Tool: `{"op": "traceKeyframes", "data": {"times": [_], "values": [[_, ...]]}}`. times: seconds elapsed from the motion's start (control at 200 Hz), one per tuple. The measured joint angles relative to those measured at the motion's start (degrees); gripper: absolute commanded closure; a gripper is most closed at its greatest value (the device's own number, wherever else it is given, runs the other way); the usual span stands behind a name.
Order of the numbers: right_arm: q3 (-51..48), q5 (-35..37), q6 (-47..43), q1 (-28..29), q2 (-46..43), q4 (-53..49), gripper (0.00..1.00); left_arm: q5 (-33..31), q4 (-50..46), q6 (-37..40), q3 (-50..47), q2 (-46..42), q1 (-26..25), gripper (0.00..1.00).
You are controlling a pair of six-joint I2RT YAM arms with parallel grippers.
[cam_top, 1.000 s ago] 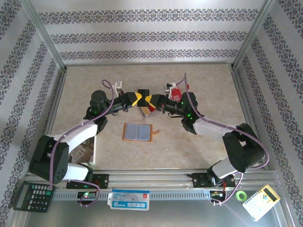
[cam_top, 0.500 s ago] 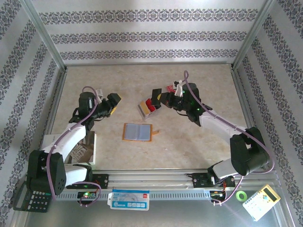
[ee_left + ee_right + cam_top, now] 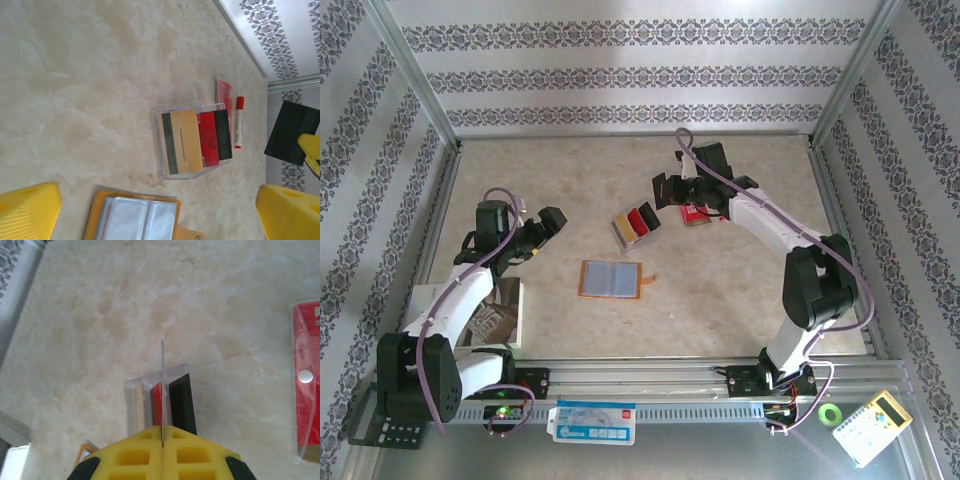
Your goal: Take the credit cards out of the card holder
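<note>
The orange card holder [image 3: 611,279] lies open on the table, its clear pockets up, and its top edge shows in the left wrist view [image 3: 132,217]. Beyond it a clear plastic box [image 3: 192,140] holds a tan, a red and a black credit card [image 3: 208,138]. My left gripper [image 3: 550,222] hangs open to the left of both, its yellow fingers [image 3: 25,210] wide apart with nothing between them. My right gripper [image 3: 162,432] is shut on a black credit card [image 3: 292,132], seen edge-on [image 3: 162,385], above and just behind the box [image 3: 160,400].
A red packet with white print [image 3: 695,213] and a red marker [image 3: 238,122] lie just right of the box. A white box [image 3: 505,318] sits by the left arm's base. Metal frame rails and patterned walls bound the table.
Both grippers met over the clear box a second ago. The left one opened and drew back to the left. The right one swung back and to the right with the black card.
</note>
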Motion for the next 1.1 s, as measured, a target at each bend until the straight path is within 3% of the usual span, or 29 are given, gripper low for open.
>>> {"op": "traceKeyframes", "data": {"times": [0.37,1.099], "values": [[8.81,1.62,-6.93,4.26,10.78,-6.47,1.00,2.25,-0.74,0.70,2.01,0.66,0.37,0.00],[11.82,5.20,-11.45,4.72,11.32,-12.11,1.00,5.75,5.92,-6.58,0.00,-0.28,0.37,0.00]]}}
